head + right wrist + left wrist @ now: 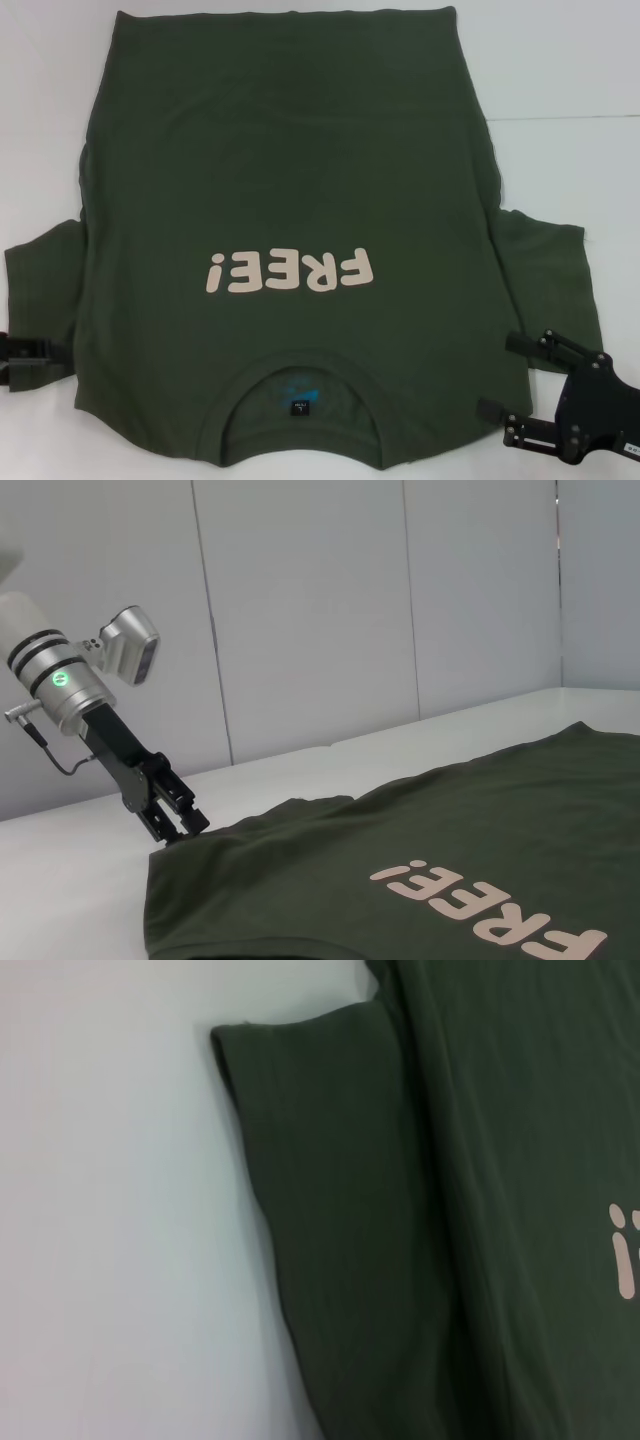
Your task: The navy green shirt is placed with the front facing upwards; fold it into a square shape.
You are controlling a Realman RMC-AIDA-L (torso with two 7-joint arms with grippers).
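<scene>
Here, navy green shirt [290,180] flat, left gripper [40,352] open at sleeve edge; right gripper [500,400] open beside right shoulder.

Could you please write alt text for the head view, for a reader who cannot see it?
A navy green shirt lies flat, front up, on a white table, collar nearest the camera. The left tool is at its left sleeve edge, the right tool at its right shoulder.

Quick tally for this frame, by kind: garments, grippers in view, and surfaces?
Garments: 1, the navy green shirt, front up
Grippers: 2, the left gripper at the shirt's left sleeve, the right gripper near its right sleeve
Surfaces: 1, the white table
Total: 4
</scene>
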